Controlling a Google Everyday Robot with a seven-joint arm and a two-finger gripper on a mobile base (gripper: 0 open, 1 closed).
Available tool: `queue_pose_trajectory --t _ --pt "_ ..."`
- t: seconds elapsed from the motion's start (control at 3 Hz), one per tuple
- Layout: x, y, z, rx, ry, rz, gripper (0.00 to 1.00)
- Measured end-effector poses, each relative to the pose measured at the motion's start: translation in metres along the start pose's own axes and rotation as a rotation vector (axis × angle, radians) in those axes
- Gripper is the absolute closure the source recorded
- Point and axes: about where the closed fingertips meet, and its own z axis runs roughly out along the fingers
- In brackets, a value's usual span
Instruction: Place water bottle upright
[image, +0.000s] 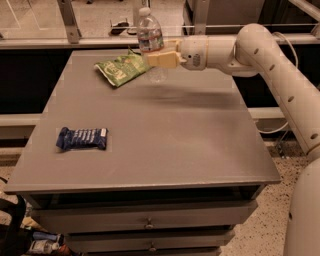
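The water bottle (151, 40) is a small clear ribbed bottle with a white cap and a white label near its top. It stands upright at the far side of the grey table (165, 135), its base close to or on the tabletop. My gripper (159, 58) reaches in from the right on a white arm and is shut on the bottle's middle, with the tan fingers (165, 60) across its body.
A green snack bag (120, 69) lies just left of the bottle at the far edge. A dark blue snack packet (82, 138) lies at the left front. Drawers sit below the tabletop. A metal rail and glass run behind the table.
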Motion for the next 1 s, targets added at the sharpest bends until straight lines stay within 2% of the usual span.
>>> queue_pose_trajectory --t 1.0 --pt "0.039 -0.004 0.0 0.011 -0.031 0.029 1.0"
